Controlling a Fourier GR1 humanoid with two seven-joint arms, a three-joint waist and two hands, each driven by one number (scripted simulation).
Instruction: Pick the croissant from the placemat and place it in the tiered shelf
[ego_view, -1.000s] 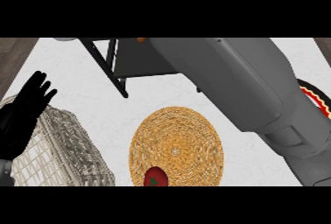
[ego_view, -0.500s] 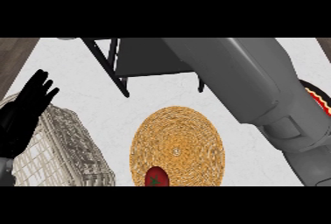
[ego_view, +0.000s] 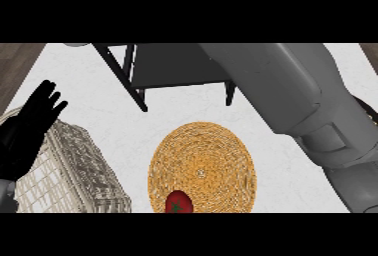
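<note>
Head view: croissant hidden, orientation untellable.

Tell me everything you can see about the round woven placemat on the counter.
The placemat is round, though it looks taller than wide here, and golden yellow, woven in rings like straw. It lies flat on the white counter, in front of the dark shelf and right of a pale wire basket. A small red fruit sits on its near edge. No croissant lies on it. Neither hand touches it.
</note>
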